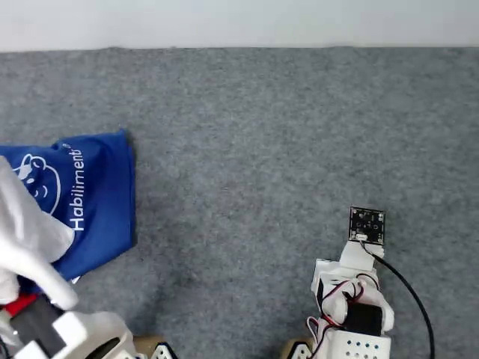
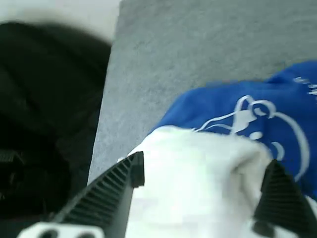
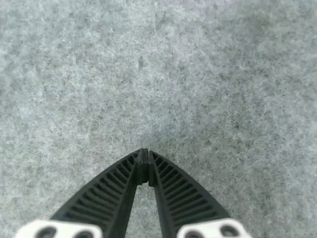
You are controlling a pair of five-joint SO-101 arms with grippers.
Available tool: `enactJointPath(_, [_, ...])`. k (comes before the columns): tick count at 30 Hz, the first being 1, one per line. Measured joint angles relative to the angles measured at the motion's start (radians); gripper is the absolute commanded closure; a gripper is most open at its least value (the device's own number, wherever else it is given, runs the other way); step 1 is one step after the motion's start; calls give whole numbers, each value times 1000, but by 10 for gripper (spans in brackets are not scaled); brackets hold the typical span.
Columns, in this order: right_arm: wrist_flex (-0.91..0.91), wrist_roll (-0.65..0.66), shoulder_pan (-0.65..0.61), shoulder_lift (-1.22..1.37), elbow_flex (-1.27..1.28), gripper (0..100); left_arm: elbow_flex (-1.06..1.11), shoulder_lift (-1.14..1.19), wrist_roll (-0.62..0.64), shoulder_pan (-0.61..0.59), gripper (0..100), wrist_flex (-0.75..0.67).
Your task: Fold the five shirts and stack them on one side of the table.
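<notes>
In the high view the blue shirt lies flat at the table's left edge. The white shirt overlaps its near corner and is cut off by the frame, hiding the left arm's tip. The right arm sits well apart at the near edge.

In the left wrist view the left gripper has its jaws wide, holding nothing, with the bunched white shirt in view between the fingers. The blue shirt lies just beyond.

In the right wrist view the right gripper is pressed together, holding nothing, over bare grey table.
</notes>
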Motion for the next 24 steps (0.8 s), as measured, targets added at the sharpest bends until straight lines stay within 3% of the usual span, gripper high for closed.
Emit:
enactJointPath(9, [0, 0, 0, 0, 0, 990, 61, 18, 101, 304, 662, 132])
enactJointPath(18, [0, 0, 0, 0, 0, 990, 106, 114, 114, 336, 667, 167])
enactJointPath(24, [0, 0, 0, 0, 0, 990, 157, 330, 112, 405, 667, 130])
